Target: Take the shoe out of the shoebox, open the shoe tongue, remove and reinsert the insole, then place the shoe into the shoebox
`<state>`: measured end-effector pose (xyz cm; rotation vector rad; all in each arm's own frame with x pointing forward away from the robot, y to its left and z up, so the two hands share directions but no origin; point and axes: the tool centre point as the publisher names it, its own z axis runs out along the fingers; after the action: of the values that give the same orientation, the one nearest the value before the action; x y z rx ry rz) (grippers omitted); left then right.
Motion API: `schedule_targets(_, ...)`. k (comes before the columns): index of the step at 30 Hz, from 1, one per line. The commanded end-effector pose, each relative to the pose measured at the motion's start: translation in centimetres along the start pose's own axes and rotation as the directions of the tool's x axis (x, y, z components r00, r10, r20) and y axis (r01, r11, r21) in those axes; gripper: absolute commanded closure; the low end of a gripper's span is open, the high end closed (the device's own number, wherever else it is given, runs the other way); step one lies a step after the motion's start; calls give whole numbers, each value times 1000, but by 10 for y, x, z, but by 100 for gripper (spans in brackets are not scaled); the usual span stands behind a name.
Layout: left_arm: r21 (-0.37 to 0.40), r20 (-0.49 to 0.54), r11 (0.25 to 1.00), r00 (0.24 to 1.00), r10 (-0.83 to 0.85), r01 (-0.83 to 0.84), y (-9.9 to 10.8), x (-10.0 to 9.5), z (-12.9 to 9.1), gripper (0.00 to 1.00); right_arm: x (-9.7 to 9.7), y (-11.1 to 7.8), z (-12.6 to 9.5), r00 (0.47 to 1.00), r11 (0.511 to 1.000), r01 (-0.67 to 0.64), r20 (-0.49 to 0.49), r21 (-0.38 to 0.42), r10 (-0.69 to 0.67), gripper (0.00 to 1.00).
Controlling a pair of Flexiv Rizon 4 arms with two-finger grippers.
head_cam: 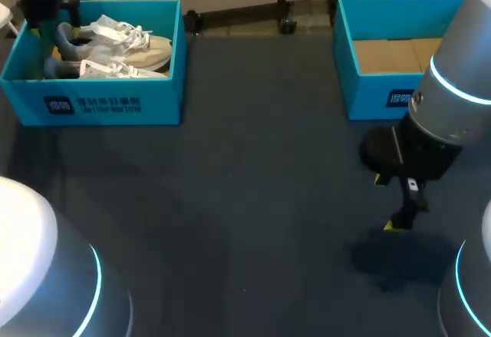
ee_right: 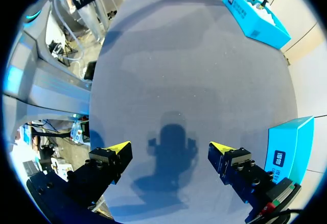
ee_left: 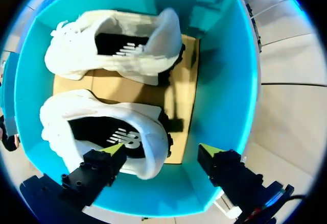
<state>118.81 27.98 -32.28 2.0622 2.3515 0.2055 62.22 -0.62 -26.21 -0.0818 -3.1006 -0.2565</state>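
Dark grey table [head_cam: 230,214] open mid-span. Left claw [ee_left: 162,151] spread over white sneakers [ee_left: 76,113] in teal cardboard shoebox [ee_left: 225,81], gripping nothing. Right claw [ee_right: 170,147] spread, empty.

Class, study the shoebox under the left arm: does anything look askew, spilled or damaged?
Nothing stands out. The nearer shoe and farther shoe sit side by side inside the shoebox, no damage visible; the open left end effector hangs by the heel of the farther one.
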Motion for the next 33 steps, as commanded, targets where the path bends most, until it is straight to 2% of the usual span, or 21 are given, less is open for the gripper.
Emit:
schedule_targets(1,-15,5,1000,1000,7,-7,-23,3,-29,0,0,0,2,1000,1000,0,1,0,0,0)
schedule_targets(7,-33,12,999,1000,26,-25,-55,10,-60,0,0,0,2,1000,1000,0,1,0,0,0)
schedule_targets(12,-27,2,999,999,33,-33,-77,12,-74,0,0,0,2,1000,1000,0,1,0,0,0)
schedule_targets(16,46,30,997,998,54,-56,-97,22,-86,0,0,0,2,1000,1000,0,1,0,0,0)
schedule_targets(30,58,18,997,999,44,-45,-97,21,-85,0,0,0,2,1000,1000,0,1,0,0,0)
schedule_targets(33,78,-20,997,1000,11,-9,-107,17,-80,0,0,0,2,1000,1000,0,1,0,0,0)
